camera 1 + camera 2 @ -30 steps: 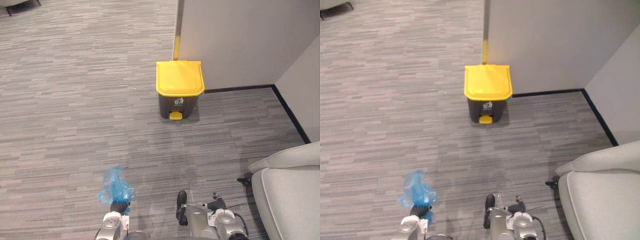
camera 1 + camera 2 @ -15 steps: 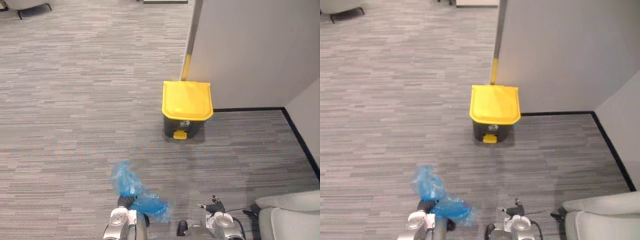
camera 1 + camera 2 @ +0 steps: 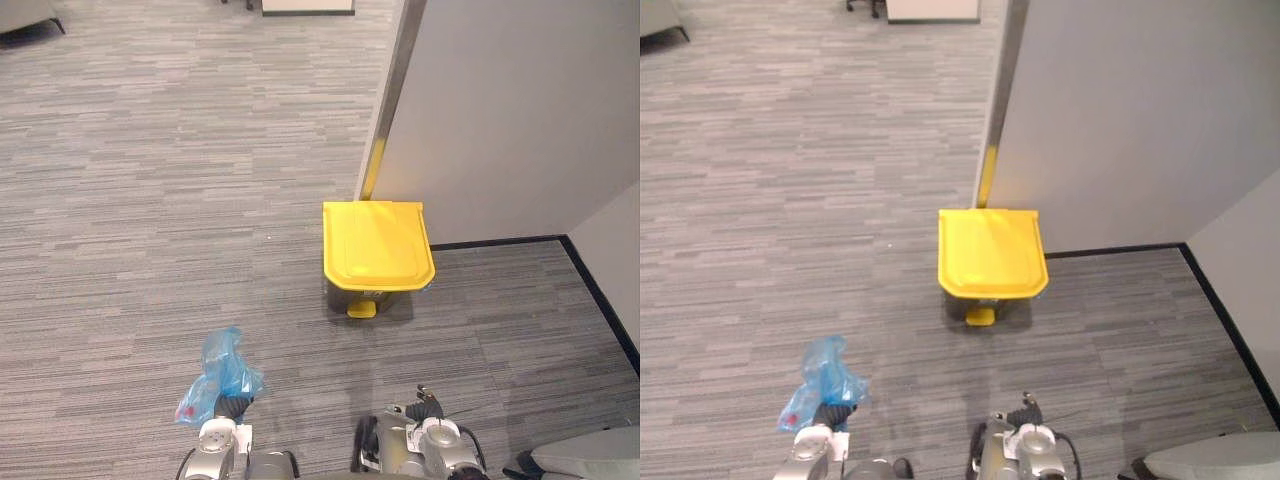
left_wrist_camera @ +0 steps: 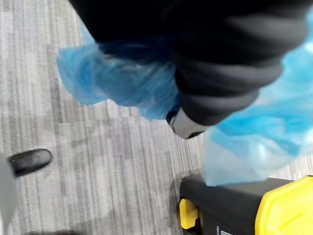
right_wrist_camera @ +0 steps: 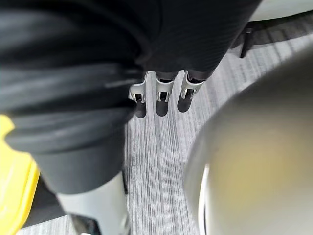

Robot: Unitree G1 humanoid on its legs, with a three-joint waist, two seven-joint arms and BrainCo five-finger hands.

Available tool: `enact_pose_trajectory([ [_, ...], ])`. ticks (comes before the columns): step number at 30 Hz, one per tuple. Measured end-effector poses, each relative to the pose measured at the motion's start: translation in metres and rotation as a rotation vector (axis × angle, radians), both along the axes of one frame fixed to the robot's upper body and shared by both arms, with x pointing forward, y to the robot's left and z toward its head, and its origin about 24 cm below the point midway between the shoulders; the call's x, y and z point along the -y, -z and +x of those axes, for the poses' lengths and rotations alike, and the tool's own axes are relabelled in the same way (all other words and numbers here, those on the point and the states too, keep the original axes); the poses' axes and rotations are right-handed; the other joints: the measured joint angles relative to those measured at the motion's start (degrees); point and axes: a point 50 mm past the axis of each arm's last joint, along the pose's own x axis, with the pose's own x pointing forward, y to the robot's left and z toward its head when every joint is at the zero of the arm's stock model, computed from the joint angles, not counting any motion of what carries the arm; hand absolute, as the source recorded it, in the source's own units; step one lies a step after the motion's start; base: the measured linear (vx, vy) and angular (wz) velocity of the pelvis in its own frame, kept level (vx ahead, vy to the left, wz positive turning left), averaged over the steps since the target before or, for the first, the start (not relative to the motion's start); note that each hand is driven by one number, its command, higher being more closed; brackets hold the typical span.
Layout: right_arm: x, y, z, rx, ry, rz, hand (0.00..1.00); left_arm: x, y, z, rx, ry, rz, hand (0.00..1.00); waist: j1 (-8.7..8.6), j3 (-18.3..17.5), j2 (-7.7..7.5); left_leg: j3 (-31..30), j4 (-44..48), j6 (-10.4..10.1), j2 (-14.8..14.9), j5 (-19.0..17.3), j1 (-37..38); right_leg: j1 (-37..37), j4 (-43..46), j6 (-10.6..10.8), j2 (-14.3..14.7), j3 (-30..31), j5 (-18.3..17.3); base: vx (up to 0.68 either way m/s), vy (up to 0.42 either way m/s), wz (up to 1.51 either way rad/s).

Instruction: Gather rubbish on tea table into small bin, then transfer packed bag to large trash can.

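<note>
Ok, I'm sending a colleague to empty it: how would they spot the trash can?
Find the grey partition wall rising from the carpet. At its corner, below a yellow strip, stands the trash can: dark body, shut bright yellow lid, yellow pedal.

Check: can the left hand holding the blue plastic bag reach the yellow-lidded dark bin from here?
Probably not. The left hand, shut on the blue plastic bag, is low and near; the yellow-lidded dark bin stands well ahead by the wall. Bare carpet lies between, nothing blocking; the bin is closed.

Contents of blue bag (image 3: 222,375) indistinct
</note>
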Motion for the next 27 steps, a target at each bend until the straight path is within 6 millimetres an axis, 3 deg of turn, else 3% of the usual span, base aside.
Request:
enact_pose_trajectory([
  [1, 0.006, 0.000, 0.000, -0.007, 0.001, -0.016, 0.00, 0.005, 0.003, -0.002, -0.018, -0.003, -0.013, 1.00, 0.20, -0.14, 1.48, -0.83, 0.03, -0.35, 1.51, -0.17, 0.57, 0.23, 1.22, 0.48, 0.98, -0.16, -0.20, 0.31, -0.132, 0.16],
  [4, 0.010, 0.000, -0.003, -0.012, 0.018, -0.020, 0.00, 0.013, 0.005, -0.001, -0.022, 0.001, -0.037, 1.00, -0.07, -0.47, 2.67, -2.81, 6.18, -0.54, 4.48, -0.06, -1.67, 1.98, 0.07, -0.56, 3.14, -1.77, -3.38, 0.34, -0.193, 0.02],
  [6, 0.012, 0.003, -0.010, -0.025, 0.038, -0.019, 0.00, 0.019, 0.004, 0.002, -0.012, 0.000, -0.056, 1.00, -0.04, -0.40, 2.69, -3.58, 15.96, -1.15, 6.65, 0.28, -5.16, 5.32, -2.51, -1.06, 4.19, -2.59, -3.80, 0.28, -0.138, 0.24],
  [7, 0.010, 0.003, -0.012, -0.023, 0.037, -0.013, 0.00, 0.025, 0.005, 0.001, -0.013, -0.008, -0.077, 1.00, 0.19, -0.27, 2.59, -3.46, 25.92, -3.15, 8.91, 0.95, -8.36, 9.25, -4.83, -1.84, 4.82, -2.93, -4.24, 0.36, -0.117, 0.12],
  [9, 0.010, 0.005, -0.017, -0.033, 0.044, -0.011, 0.00, 0.037, 0.006, 0.000, -0.009, -0.004, -0.117, 1.00, 0.97, -0.34, 2.50, -1.15, 32.87, -2.13, 11.21, -1.81, -12.23, 13.94, -7.26, -2.48, 5.00, -2.85, -5.15, 0.30, 0.003, -0.10],
  [10, 0.011, 0.002, -0.013, -0.015, 0.053, -0.010, 0.00, 0.042, 0.004, 0.002, 0.003, 0.000, -0.134, 1.00, 1.25, -0.38, 2.42, 0.22, 30.56, -1.49, 11.23, -2.73, -14.80, 15.11, -8.27, -2.31, 4.62, -2.39, -5.22, 0.25, 0.063, -0.22],
  [13, 0.015, -0.001, -0.008, 0.012, 0.075, -0.011, 0.00, 0.044, 0.003, 0.006, 0.015, 0.006, -0.140, 1.00, 1.88, -0.42, 2.38, 0.18, 16.81, -0.72, 9.07, -0.72, -17.66, 15.12, -8.81, -0.37, 3.53, -1.12, -5.03, 0.17, 0.135, -0.21],
  [14, 0.019, 0.000, -0.013, 0.000, 0.092, -0.019, 0.00, 0.045, 0.003, 0.005, 0.011, 0.009, -0.142, 1.00, 1.97, -1.07, 3.65, -2.04, 6.15, -1.64, 7.33, 9.75, -17.64, 15.25, -8.75, 1.71, 3.70, -0.20, -5.46, 0.17, 0.187, -0.27],
  [18, 0.007, 0.009, -0.027, -0.055, 0.096, 0.017, 0.00, 0.032, 0.005, -0.001, -0.012, 0.015, -0.102, 1.00, 2.40, -2.37, 0.98, -0.10, -0.47, -0.18, 2.58, 10.63, -12.49, 17.31, -11.89, 5.07, 0.06, 2.30, -5.15, 0.17, 0.163, -0.10],
  [21, 0.003, 0.009, -0.026, -0.061, 0.077, 0.022, 0.00, 0.023, 0.007, -0.004, -0.030, 0.023, -0.076, 1.00, 2.37, -2.67, 0.72, 1.05, -3.93, 0.68, 0.55, 11.19, -10.32, 17.81, -13.33, 6.01, -1.23, 3.52, -4.79, 0.11, 0.128, -0.19],
  [27, 0.004, 0.008, -0.023, -0.057, 0.066, 0.015, 0.00, 0.008, 0.006, -0.007, -0.043, 0.032, -0.023, 1.00, 2.24, -2.94, 0.66, 1.17, -5.34, 0.78, -0.07, 11.25, -9.49, 18.32, -14.68, 6.23, -1.11, 3.89, -4.63, 0.06, 0.025, -0.05],
])
